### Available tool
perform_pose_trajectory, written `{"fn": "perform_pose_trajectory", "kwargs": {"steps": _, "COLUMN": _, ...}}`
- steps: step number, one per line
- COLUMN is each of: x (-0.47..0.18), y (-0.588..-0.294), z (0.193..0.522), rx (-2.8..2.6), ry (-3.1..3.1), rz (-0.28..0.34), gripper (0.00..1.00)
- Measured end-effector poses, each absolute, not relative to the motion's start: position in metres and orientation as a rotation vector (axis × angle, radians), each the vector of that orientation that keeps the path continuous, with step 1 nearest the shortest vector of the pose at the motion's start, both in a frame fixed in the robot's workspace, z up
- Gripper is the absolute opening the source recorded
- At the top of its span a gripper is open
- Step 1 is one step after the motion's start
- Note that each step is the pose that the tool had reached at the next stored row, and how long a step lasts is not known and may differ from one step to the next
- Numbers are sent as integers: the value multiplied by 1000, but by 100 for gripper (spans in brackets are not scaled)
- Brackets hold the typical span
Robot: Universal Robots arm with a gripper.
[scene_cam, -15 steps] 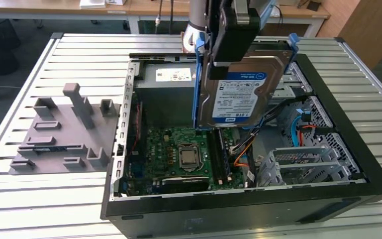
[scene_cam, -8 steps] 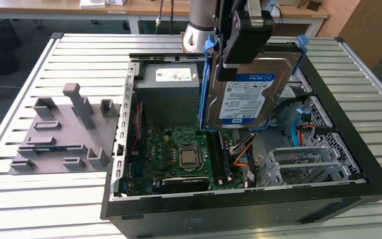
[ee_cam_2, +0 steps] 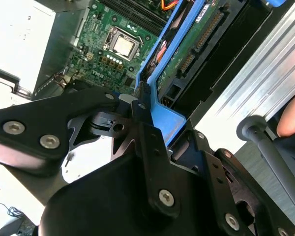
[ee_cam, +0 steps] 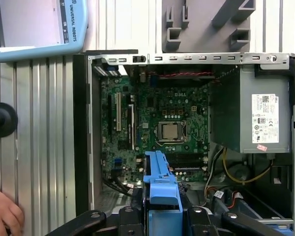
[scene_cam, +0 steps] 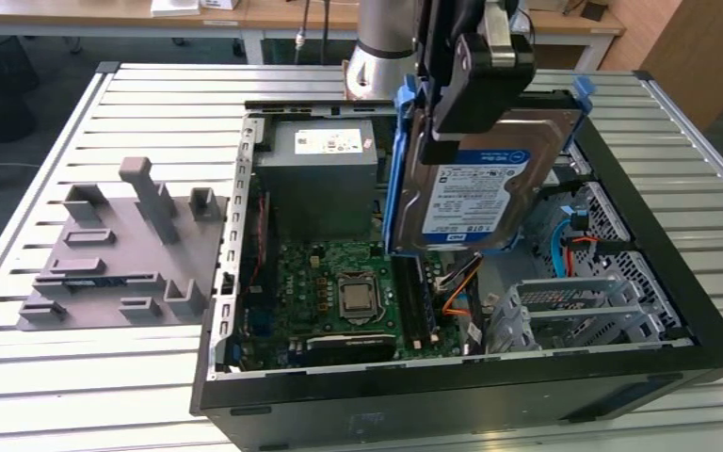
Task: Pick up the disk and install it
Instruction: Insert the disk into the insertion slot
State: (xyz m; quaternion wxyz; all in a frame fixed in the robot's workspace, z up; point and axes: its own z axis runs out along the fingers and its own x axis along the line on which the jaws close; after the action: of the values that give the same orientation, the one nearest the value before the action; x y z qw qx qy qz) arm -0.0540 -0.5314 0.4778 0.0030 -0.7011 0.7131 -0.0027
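The disk (scene_cam: 477,200) is a silver drive with a white-and-blue label in a blue carrier (scene_cam: 399,169). It hangs on edge, tilted, above the open computer case (scene_cam: 462,394). My gripper (scene_cam: 465,132) is shut on the disk's upper end, its black fingers clamped on both faces. In the second wrist view the gripper (ee_cam_2: 150,125) pinches the blue carrier (ee_cam_2: 171,120), and the green motherboard shows below in the case. In the first wrist view the carrier (ee_cam: 161,183) sticks out from the gripper (ee_cam: 162,219) over the motherboard (ee_cam: 157,123).
Inside the case lie the motherboard (scene_cam: 336,282), a grey power supply (scene_cam: 324,169) and a metal drive cage (scene_cam: 587,311) with orange and blue cables. A grey fixture (scene_cam: 123,245) sits on the slatted table at the exterior view's left. A person's hand (ee_cam: 2,214) and a pendant (ee_cam: 37,27) are nearby.
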Motion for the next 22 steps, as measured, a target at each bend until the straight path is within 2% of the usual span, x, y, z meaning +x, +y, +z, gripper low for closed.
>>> {"fn": "perform_pose_trajectory", "kwargs": {"steps": 22, "x": -29, "y": -544, "z": 473, "rx": -2198, "ry": 2236, "rz": -9, "gripper": 36}}
